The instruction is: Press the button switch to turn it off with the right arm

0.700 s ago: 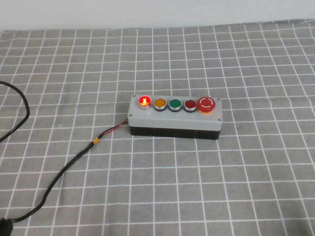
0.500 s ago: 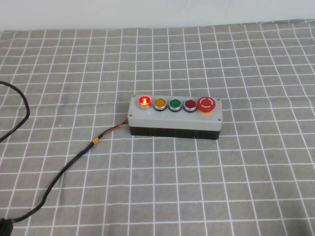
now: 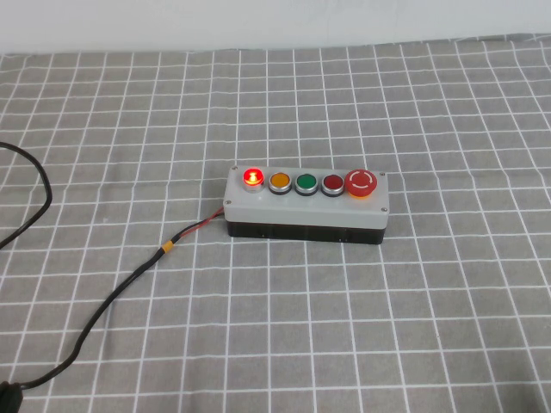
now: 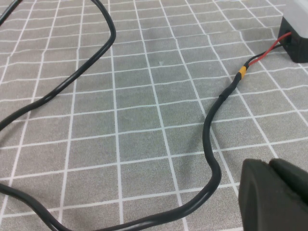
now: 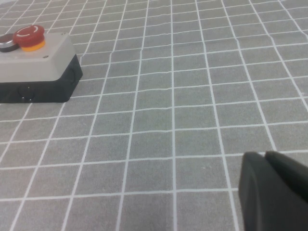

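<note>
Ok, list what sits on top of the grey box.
On the grey box: glowing button switch, then orange, green, dark red, mushroom button. Left gripper and right gripper low, away from it.

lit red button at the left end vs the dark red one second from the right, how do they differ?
The small bright-red button in a silver collar glows; the darker red black-ringed button is unlit. The bright one sits at the grey-topped box's cable end; the dark one sits beside the large red mushroom button on yellow. Both are round and similar in size. The left gripper and right gripper are both away from the box, shut.
</note>
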